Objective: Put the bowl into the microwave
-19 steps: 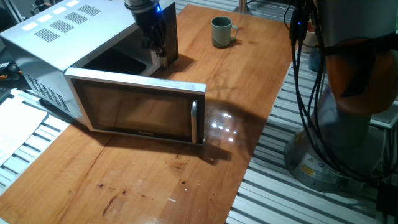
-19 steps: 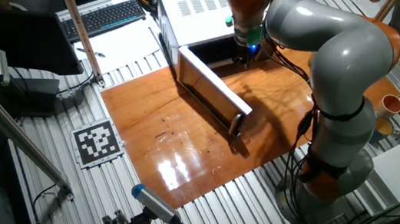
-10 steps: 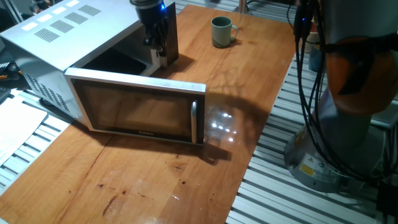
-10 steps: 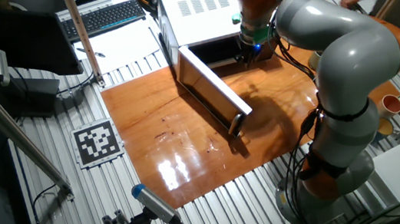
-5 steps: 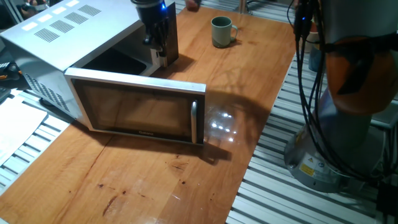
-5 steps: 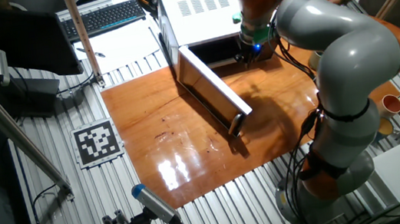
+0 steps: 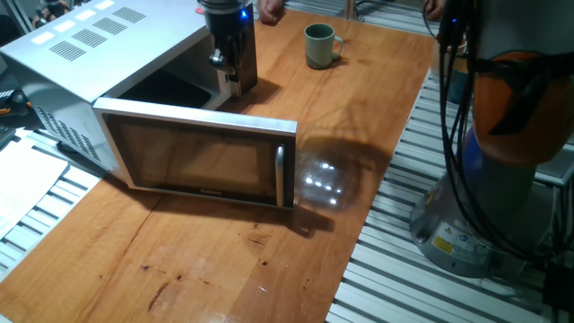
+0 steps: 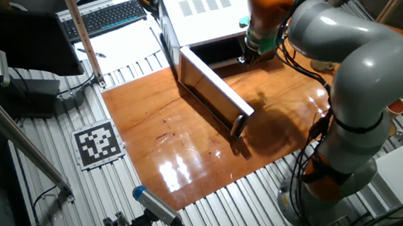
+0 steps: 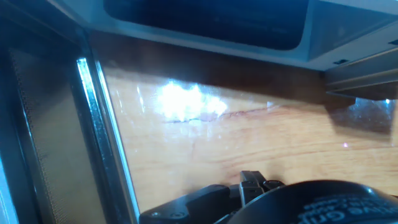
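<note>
The bowl (image 7: 318,45), a small grey-green mug with a side handle, stands upright at the far end of the wooden table, apart from everything else. The microwave (image 7: 90,45) lies at the left with its dark glass door (image 7: 202,157) swung wide open. My gripper (image 7: 229,76) hangs high at the right front corner of the microwave's open cavity, well left of the bowl, with nothing in it. Its fingers look close together, but their gap does not show. In the other fixed view my gripper (image 8: 244,58) sits at the cavity mouth, and the bowl is hidden behind the arm.
A person's hand (image 7: 269,9) reaches over the table's far edge near the bowl. The open door (image 8: 215,95) juts out across the table. In the hand view its edge (image 9: 93,137) fills the left. A keyboard (image 8: 107,16) and papers lie to the left of the microwave.
The gripper has turned slightly in place, and the arm's elbow has swung over. A person's hand has reached further in at the table's far edge.
</note>
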Robot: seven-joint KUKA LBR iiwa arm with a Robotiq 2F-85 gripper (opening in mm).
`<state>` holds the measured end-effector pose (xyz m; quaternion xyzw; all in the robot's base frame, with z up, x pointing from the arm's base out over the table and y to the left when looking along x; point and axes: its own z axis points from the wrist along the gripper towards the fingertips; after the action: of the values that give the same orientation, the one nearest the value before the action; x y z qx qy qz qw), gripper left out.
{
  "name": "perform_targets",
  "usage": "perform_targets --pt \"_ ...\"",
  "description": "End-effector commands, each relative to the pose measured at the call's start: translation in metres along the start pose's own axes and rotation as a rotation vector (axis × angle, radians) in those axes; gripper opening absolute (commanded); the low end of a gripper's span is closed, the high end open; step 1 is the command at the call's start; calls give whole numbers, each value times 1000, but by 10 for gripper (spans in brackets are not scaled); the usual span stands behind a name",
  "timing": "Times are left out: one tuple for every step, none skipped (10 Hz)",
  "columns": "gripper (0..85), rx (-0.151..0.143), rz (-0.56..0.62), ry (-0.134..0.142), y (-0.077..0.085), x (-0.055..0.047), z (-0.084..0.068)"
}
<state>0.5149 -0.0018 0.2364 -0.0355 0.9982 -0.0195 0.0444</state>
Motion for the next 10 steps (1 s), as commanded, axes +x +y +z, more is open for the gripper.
perform_targets --pt "0 -3 -1 4 0 0 0" --pt "0 -1 -2 7 0 0 0" --pt "0 -5 0 11 0 0 0" --pt "0 -19 18 21 0 0 0" --pt "0 -24 32 33 0 0 0" --pt "0 -22 61 40 4 0 -17" --pt "0 -17 84 39 10 1 -47" --pt "0 8 101 51 18 2 -82" --pt "170 20 114 76 24 0 -109" --pt "170 24 117 110 27 -2 -131"
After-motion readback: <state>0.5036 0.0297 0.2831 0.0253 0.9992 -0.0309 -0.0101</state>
